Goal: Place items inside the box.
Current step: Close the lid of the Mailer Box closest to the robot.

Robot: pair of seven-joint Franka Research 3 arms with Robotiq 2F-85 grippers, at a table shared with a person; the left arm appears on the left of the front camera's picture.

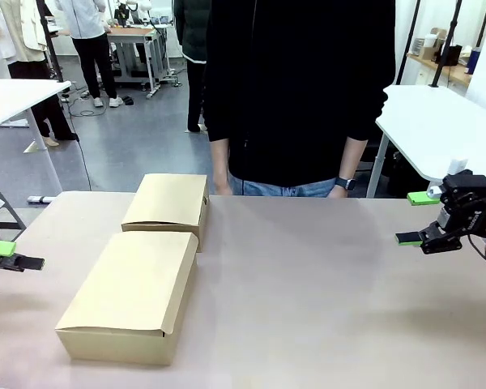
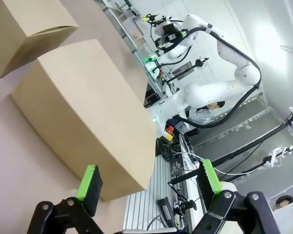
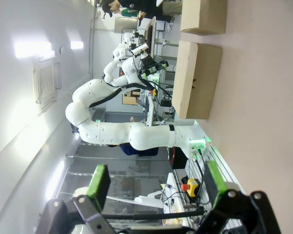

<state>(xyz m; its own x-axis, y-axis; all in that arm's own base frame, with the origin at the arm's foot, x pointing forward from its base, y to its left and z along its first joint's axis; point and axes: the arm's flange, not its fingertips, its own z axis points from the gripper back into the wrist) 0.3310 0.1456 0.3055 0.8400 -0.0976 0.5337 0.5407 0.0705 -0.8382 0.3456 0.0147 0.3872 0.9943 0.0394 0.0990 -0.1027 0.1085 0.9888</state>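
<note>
Two closed cardboard boxes are sitting on the table (image 1: pixel 308 308): the near box (image 1: pixel 134 296) at about eight o'clock from the table's middle, the far box (image 1: pixel 166 203) just behind it at ten o'clock, apparently touching or nearly so. The items to pack are not lying on the table yet, and the person (image 1: pixel 296 89) is standing at twelve o'clock with hands low at the far edge.

The left gripper (image 1: pixel 12 255) is hovering at nine o'clock, beside the near box, jaws standing apart and empty. The right gripper (image 1: pixel 421 219) is hovering at three o'clock, well apart from both boxes, jaws spread wide with nothing between them.

The step in hand looks like getting a box open, since both lids are down. From the wrist views I cannot tell which flap lifts first; the near box's front lip is probably the tuck flap. A sound way would be bringing the left gripper to that lip, pinching only the flap edge, and lifting slowly while the right one is steadying the box body.
</note>
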